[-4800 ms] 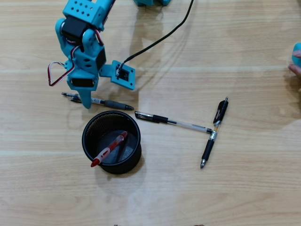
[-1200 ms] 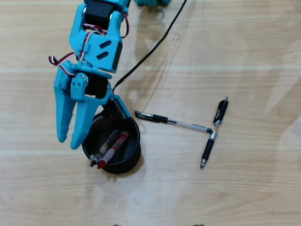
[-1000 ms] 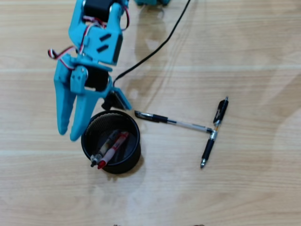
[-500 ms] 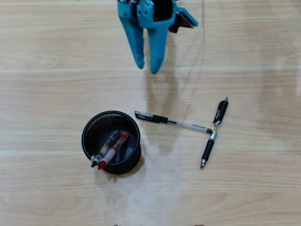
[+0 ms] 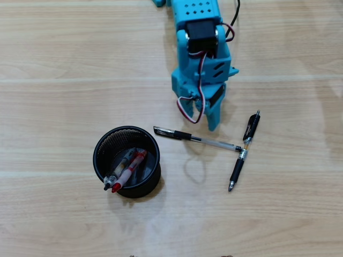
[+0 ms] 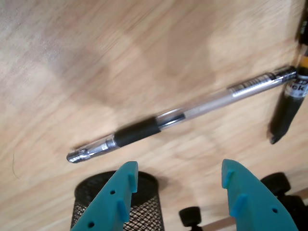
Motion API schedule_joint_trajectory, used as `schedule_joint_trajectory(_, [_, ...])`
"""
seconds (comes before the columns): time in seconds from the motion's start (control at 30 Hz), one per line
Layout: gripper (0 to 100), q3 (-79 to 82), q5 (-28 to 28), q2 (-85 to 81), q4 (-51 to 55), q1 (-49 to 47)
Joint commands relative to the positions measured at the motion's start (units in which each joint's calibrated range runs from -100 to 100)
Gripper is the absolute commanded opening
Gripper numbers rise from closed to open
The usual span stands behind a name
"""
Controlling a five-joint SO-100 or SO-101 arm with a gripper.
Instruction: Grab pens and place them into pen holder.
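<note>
Hovering above the pale wood-grain desk, the turquoise plastic claw partly open, nothing between its two pointed fingers, both entering the wrist view from the bottom edge. Seen from overhead as a narrow turquoise wedge pointing down-picture, tip just above the clear pen with the black grip band.

Just beyond the fingertips in the wrist view, that clear pen lying flat on the desk, long axis slanting from lower left to upper right, silvery tip at the lower left. In the overhead view, nearly level, dipping slightly to the right, left end close to the round black metal-mesh pen holder.

At its right end, touching the black pen, which crosses it almost at right angles to form a sideways T; long axis near vertical in the overhead view, leaning a little right at the top, writing point toward the bottom. Same black pen at the right edge of the wrist view, partly cut off.

Left of the clear pen, the pen holder standing upright on the desk. Inside, leaning side by side against the lower-left rim: the translucent red pen and a clear pen with a grey sleeve, both slanting from upper right down to lower left.
</note>
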Motion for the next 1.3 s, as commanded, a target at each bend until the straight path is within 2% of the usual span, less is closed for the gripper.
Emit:
schedule_joint_trajectory(0.0, [20, -1.1, 0.5, 0.2, -0.7, 0.6])
schedule_joint_trajectory(0.4, [20, -1.3, -2.7, 0.3, -3.0, 0.8])
schedule_joint_trajectory(0.67, [20, -1.2, -20.0, 0.3, -4.2, 1.8])
schedule_joint_trajectory(0.8, [20, -0.6, -25.3, 0.3, -3.5, 1.1])
schedule_joint_trajectory(1.07, [21, 1.2, -29.9, 4.7, -3.4, 1.2])
schedule_joint_trajectory(1.27, [21, 0.3, -30.4, 10.7, -4.1, 1.0])
